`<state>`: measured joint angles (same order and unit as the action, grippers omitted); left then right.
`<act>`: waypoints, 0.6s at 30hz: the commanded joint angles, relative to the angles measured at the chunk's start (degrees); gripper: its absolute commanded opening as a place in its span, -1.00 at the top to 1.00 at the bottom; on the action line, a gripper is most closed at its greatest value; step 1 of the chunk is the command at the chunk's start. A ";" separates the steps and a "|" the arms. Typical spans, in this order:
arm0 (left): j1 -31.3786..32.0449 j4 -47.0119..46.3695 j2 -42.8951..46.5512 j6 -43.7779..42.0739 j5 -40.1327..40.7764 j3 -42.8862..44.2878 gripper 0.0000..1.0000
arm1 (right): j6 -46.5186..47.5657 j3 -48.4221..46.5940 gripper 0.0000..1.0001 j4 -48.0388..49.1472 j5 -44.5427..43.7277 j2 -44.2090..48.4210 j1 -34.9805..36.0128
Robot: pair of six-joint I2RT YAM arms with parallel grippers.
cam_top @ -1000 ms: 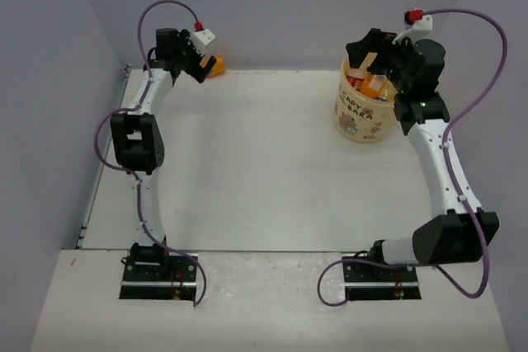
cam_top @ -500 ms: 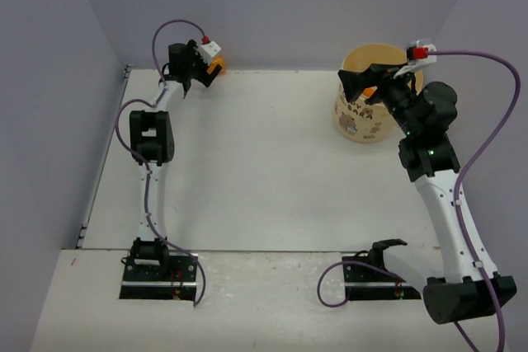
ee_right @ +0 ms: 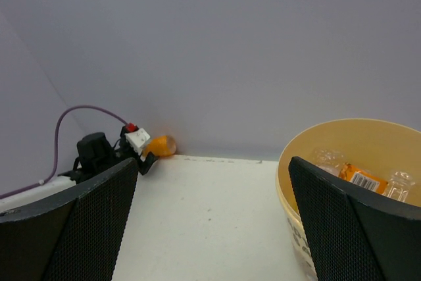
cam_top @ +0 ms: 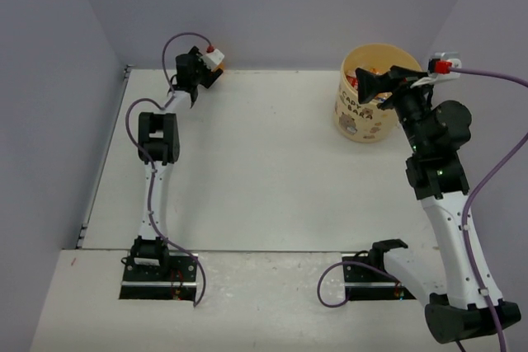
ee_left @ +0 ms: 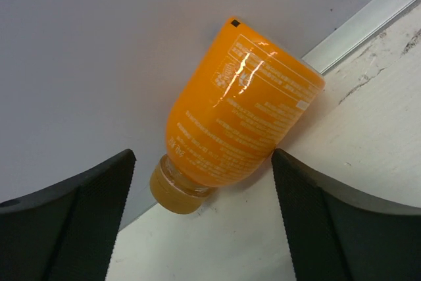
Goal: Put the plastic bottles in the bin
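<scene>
Left arm pose: stretched long over the desk (cam_top: 264,171), well to the left of the bin (cam_top: 356,117), with the elbow raised and the wrist down at the back wall (ee_left: 99,44).
Left end effector (ee_left: 202,156): the fingers stand wide apart. The orange bottle (ee_left: 237,116) lies just ahead, between them, and is not clamped.
Orange bottle: stubby, in a glossy orange sleeve with fine white print. It lies on its side against the back wall, far left of the bin, cap end toward the camera.
Right arm pose: it rises from its base, bends forward and reaches over the bin.
Right end effector (ee_right: 212,162): held above the bin's opening, with the fingers apart and nothing between them.
Finger pads (ee_right: 99,208): black, with a fine mesh texture.
Bin: a round tub of pale-yellow plastic, smooth inside, with dark lettering on its side.
Bottles in the bin (ee_right: 360,177): one with an orange label between clear ones. I cannot tell how many.
Metal strip (ee_left: 368,21): grey, it runs along the foot of the back wall.
</scene>
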<state>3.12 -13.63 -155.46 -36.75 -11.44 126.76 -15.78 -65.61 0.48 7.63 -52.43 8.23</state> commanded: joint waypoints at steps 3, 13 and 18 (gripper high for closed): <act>0.97 -7.98 -1.70 -5.34 0.43 -2.30 -0.50 | 0.43 1.15 -0.98 -0.11 -7.17 2.81 0.12; 1.28 -5.17 -0.71 -3.36 -0.25 0.75 0.40 | 0.92 1.62 -0.98 -0.30 -9.40 3.83 0.12; 1.98 -0.97 4.77 -3.41 -0.96 1.01 0.79 | 0.74 3.05 -0.97 -0.30 -10.27 5.15 0.12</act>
<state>4.28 -16.11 -156.79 -40.03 -11.31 125.38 -15.40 -63.73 0.01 -0.58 -48.98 8.25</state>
